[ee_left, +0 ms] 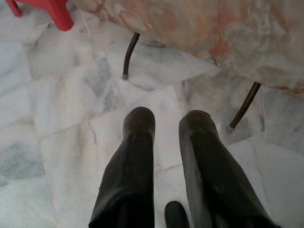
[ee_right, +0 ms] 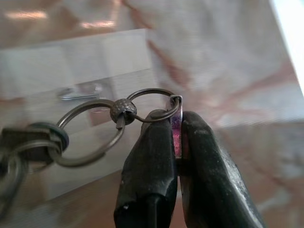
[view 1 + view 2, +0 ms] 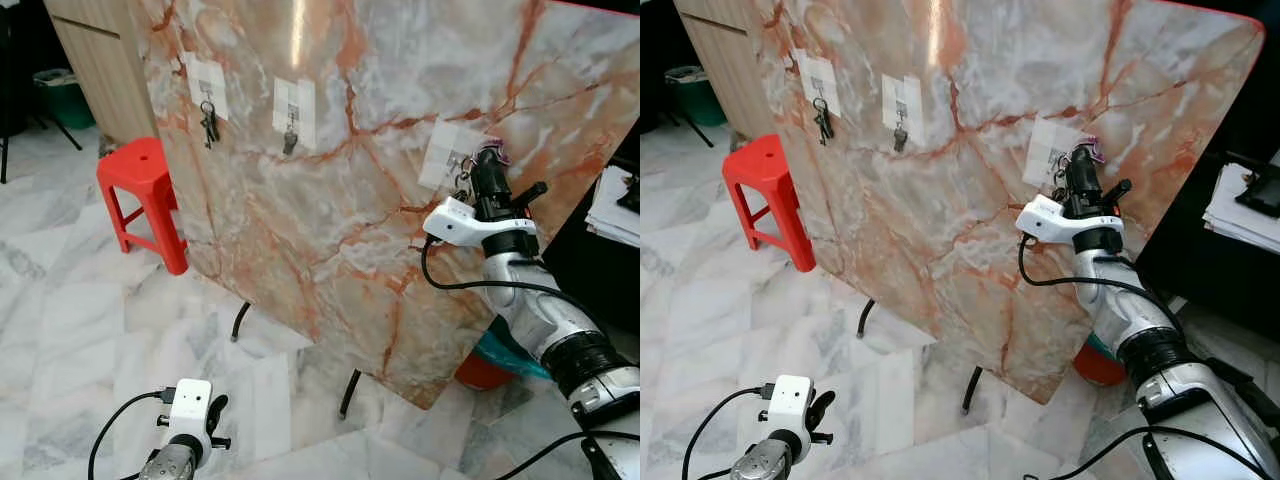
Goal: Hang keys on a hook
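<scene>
text: none legible | labels: none | white hook pads (image 3: 208, 84): blank

A home room: marble floor tiles (image 3: 60, 310), red plastic stool (image 3: 140, 190), wooden cabinet (image 3: 100, 60).

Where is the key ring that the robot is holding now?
The key ring is pinched in the right gripper, raised to the white hook pad on the marble board's right side.
</scene>
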Robot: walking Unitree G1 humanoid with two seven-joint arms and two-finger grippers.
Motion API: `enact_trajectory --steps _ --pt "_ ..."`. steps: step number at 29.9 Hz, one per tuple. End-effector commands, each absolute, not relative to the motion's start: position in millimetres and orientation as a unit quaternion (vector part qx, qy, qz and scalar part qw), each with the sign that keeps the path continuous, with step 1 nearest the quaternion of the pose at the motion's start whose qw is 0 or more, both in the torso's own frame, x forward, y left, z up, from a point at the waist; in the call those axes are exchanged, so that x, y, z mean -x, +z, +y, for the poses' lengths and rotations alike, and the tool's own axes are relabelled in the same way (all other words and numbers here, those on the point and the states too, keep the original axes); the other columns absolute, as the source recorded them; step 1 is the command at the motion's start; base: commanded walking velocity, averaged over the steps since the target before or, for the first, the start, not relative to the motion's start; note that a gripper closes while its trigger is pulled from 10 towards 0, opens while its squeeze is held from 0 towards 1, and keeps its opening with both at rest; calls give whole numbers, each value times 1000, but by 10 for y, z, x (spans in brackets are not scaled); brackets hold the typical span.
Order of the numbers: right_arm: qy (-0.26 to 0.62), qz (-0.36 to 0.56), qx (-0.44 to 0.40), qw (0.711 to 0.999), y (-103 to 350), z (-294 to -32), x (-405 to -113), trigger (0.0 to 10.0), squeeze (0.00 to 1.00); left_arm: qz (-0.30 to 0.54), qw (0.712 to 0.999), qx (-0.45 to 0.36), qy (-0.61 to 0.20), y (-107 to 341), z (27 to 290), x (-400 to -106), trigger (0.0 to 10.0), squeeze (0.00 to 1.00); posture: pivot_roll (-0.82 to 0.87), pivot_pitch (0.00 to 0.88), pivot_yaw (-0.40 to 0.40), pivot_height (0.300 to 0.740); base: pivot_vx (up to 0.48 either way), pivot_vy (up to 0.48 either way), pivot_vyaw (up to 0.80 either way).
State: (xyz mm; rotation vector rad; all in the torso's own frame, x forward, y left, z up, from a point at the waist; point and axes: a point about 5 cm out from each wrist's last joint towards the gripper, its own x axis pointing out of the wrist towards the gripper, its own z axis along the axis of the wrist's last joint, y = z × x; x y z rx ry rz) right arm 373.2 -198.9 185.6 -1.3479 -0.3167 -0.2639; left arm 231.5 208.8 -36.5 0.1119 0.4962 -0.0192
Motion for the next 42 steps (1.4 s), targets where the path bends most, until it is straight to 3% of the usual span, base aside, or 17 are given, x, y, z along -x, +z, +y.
enact_trajectory --steps 1,6,10,17,19,23,29,34,35,36,41,42 --pt "-112 -124 610 775 1844 -2051 -3695 10000 0 239 969 -63 -12 -349 2085 -2328 10000 0 70 35 -55 740 0 0 0" --pt "-98 -117 597 788 1942 -2082 -3646 10000 0 239 969 -62 -14 -353 2078 -2323 10000 0 61 40 -55 740 0 0 0" --pt "-24 -77 552 830 1901 -2036 -3604 10000 0 240 969 -61 -14 -358 2067 -2320 10000 0 57 41 -57 740 0 0 0" --pt "145 -7 563 813 1697 -1849 -3514 10000 0 240 969 -59 -16 -356 2052 -2330 10000 0 48 42 -58 740 0 0 0" --pt "209 67 513 830 1541 -1861 -3447 10000 0 239 969 -56 -17 -355 2039 -2337 10000 0 52 41 -64 740 0 0 0" --pt "238 117 489 831 1461 -1917 -3407 10000 0 240 969 -54 -18 -358 2036 -2331 10000 0 52 40 -66 740 0 0 0" --pt "319 225 504 770 1213 -2057 -3250 10000 0 245 968 -51 -22 -375 2029 -2315 10000 0 49 40 -68 740 0 0 0" --pt "396 318 589 629 946 -2259 -3040 10000 0 248 968 -37 -24 -386 2001 -2312 10000 0 45 40 -70 740 0 0 0" --pt "396 318 589 629 946 -2259 -3040 10000 0 248 968 -37 -24 -386 2001 -2312 10000 0 45 40 -70 740 0 0 0" --pt "408 350 610 583 840 -2347 -2974 10000 0 248 968 -43 -28 -383 1998 -2314 10000 0 51 39 -72 740 0 0 0" --pt "413 403 583 571 572 -2448 -2868 10000 0 247 968 -41 -27 -383 2008 -2310 10000 0 54 43 -75 740 0 0 0" --pt "435 401 524 613 481 -2344 -2818 10000 0 248 967 -41 -27 -387 2010 -2304 10000 0 56 42 -75 740 0 0 0"
